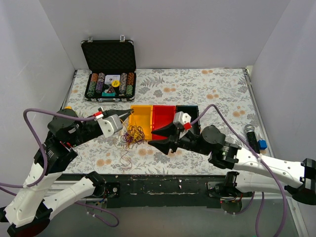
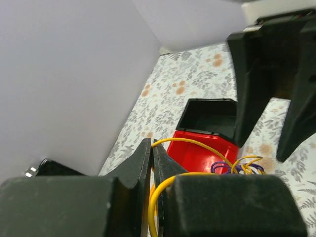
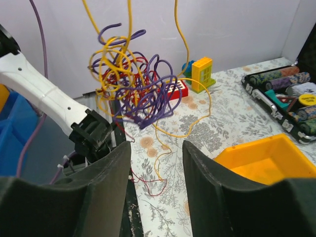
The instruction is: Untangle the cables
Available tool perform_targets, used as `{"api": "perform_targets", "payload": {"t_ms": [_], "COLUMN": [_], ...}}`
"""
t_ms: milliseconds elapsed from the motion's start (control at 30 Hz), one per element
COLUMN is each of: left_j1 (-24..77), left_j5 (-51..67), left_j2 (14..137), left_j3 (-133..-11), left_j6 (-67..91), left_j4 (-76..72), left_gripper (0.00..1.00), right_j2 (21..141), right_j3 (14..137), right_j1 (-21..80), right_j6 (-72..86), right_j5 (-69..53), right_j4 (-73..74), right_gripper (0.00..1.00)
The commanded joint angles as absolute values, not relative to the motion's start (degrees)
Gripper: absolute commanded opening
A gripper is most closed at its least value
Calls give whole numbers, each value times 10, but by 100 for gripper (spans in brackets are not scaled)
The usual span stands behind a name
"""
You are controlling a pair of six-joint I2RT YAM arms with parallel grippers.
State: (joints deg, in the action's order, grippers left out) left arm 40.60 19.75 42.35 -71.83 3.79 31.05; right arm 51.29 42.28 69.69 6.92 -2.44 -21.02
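Note:
The cables (image 1: 133, 134) are a knot of yellow, purple and dark red wires, hanging lifted in front of the yellow bin, with loose strands (image 1: 124, 159) trailing on the table. My left gripper (image 1: 127, 117) is above the knot, shut on a yellow cable (image 2: 197, 143) that runs out of its tips (image 2: 152, 148). My right gripper (image 1: 154, 138) is open and empty just right of the knot, pointing at it. In the right wrist view the knot (image 3: 136, 84) hangs ahead of and above the open gripper (image 3: 157, 148), not between the fingers.
Yellow (image 1: 140, 117), red (image 1: 163, 118) and black (image 1: 187, 114) bins stand in a row behind the grippers. An open case of poker chips (image 1: 109, 81) is at the back left. A microphone (image 1: 251, 135) and a blue block (image 1: 262, 144) lie at the right edge.

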Motion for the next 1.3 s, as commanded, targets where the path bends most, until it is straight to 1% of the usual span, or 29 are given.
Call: {"api": "perform_targets", "payload": {"t_ms": [0, 100, 267, 433, 633, 833, 967, 1067, 1100, 1133, 1267], "left_j1": [404, 404, 404, 403, 404, 404, 404, 404, 404, 404, 403], "left_j5": [291, 300, 310, 308, 306, 303, 303, 301, 301, 301, 294], "left_j2": [418, 423, 425, 425, 423, 421, 421, 419, 418, 417, 417], "left_j3": [-738, -747, -753, -749, -744, -745, -747, -744, -744, -744, -746], "left_j6": [33, 44, 44, 39, 38, 40, 42, 46, 46, 47, 46], "left_j4": [333, 340, 353, 349, 338, 332, 330, 324, 323, 322, 319], "left_gripper": [0, 0, 0, 0, 0, 0, 0, 0, 0, 0, 0], "right_j2": [558, 576, 584, 586, 600, 625, 642, 656, 657, 659, 647], "right_j3": [471, 477, 470, 460, 473, 491, 503, 514, 518, 520, 513], "right_j1": [695, 695, 696, 695, 695, 695, 695, 695, 695, 696, 695], "right_j6": [57, 58, 68, 92, 106, 113, 118, 117, 119, 119, 120], "right_j5": [-91, -108, -112, -152, -182, -202, -205, -207, -205, -202, -179], "right_j4": [-283, -305, -342, -375, -375, -371, -367, -357, -353, -348, -324], "right_gripper": [56, 57, 56, 56, 55, 43, 31, 17, 8, 1, 1]}}
